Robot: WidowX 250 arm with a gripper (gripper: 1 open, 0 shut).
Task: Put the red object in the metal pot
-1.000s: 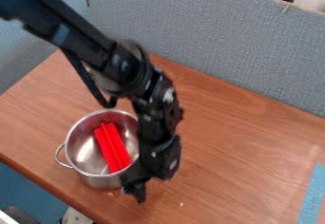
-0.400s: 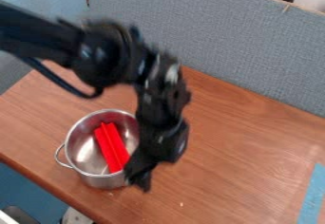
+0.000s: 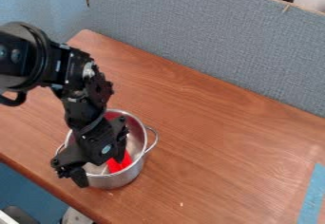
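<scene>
Red object [image 3: 124, 161] inside the metal pot [image 3: 128, 177], beneath the end effector [image 3: 93, 169], its fingers spread apart.

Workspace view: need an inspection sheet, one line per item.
Surface: orange-brown wooden table, wood grain visible
Red object: in the pot, partly hidden by the arm
Pot: shiny metal, side loop handle visible, standing near the table edge
Pincer: open, over the pot
Clutter: blue strip at the right edge of the view
Cables: black loop hanging from the arm at the far left
Surroundings: grey textured panel behind the table
</scene>
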